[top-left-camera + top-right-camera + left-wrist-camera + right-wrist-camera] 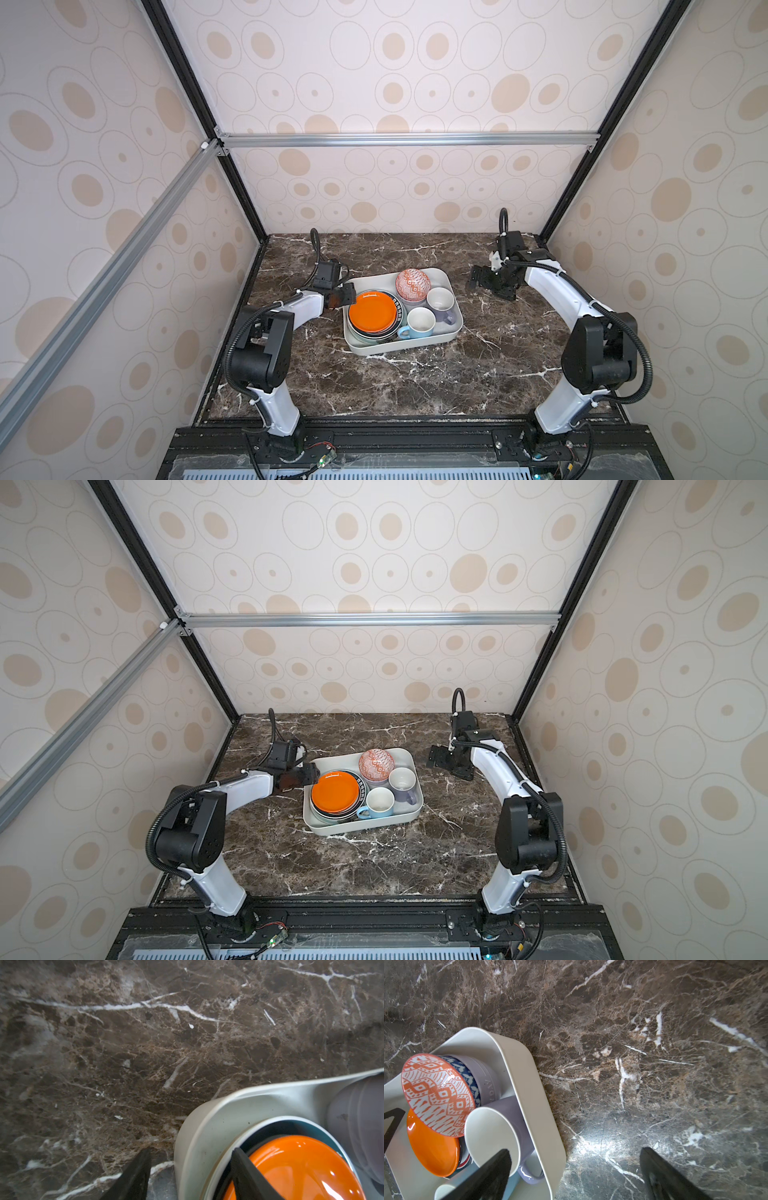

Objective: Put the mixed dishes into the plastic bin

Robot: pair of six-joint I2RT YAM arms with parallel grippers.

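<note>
Dishes (439, 300) all sit in the bin (415, 348), mid-table (415, 390): plates (372, 312) left, bowls (411, 284) far, mugs (420, 322) right. My left gripper (344, 296) is part-spread, straddling the bin's left wall, gripping nothing. Right gripper (478, 279) hangs wide apart, empty, right of the bin.

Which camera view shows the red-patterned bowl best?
The right wrist view: the red-patterned bowl is close, and its pattern shows sharply, within the plastic bin. In both top views it is small, at the bin's far side. The left wrist view does not show it.
</note>
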